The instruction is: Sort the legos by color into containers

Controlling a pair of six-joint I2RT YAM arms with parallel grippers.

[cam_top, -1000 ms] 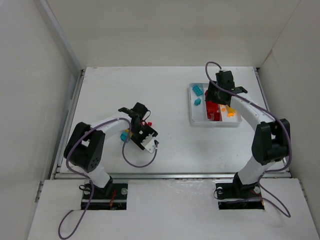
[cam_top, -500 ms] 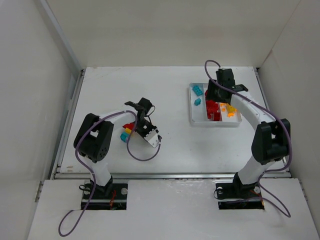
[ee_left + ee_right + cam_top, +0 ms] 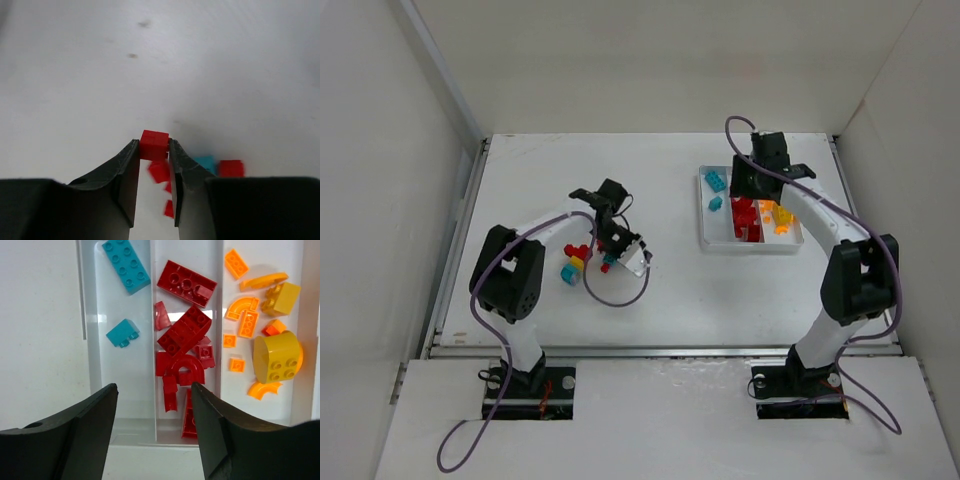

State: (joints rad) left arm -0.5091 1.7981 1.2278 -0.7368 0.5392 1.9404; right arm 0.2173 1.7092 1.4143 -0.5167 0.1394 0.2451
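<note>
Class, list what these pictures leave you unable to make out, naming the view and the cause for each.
- Left wrist: loose legos below the held red brick are blurred and partly behind the left fingers; shapes unclear.
- Right wrist: the tray's near corners sit behind the right fingers.
- Top: the right arm covers part of the tray; legos there are too small to count.

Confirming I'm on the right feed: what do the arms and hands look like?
The left arm and right arm have white links, black joints and a loose purple cable each. The left hand and right hand each have two black tapered fingers.
</note>
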